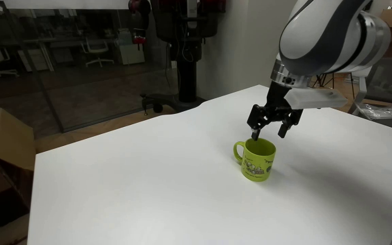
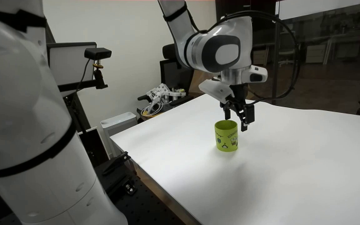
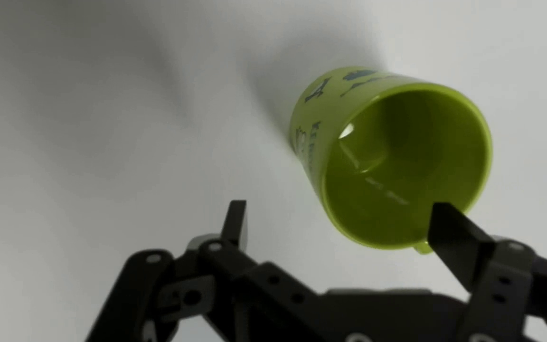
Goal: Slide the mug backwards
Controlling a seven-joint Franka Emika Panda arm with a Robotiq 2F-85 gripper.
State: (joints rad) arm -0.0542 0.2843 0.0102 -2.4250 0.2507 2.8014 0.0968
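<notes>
The lime-green mug (image 1: 258, 165) stands upright on the white table, with dark cartoon prints on its side and a loop handle toward the left in this exterior view. The mug also shows in an exterior view (image 2: 226, 138), where its handle is hidden. My gripper (image 1: 268, 136) is open and empty, with its fingertips pointing down at about rim height or just above; it also shows in an exterior view (image 2: 236, 124). In the wrist view, the mug (image 3: 397, 161) opens toward the camera. The right finger of the gripper (image 3: 340, 204) overlaps the rim and covers most of the handle. I cannot tell whether they touch.
The white table (image 1: 131, 190) extends widely around the mug. Its near edge in an exterior view (image 2: 161, 187) borders the robot's dark mounting base (image 2: 139, 200). An open cardboard box (image 1: 12, 143) stands beyond a table edge. A cable (image 2: 295, 62) loops from the wrist.
</notes>
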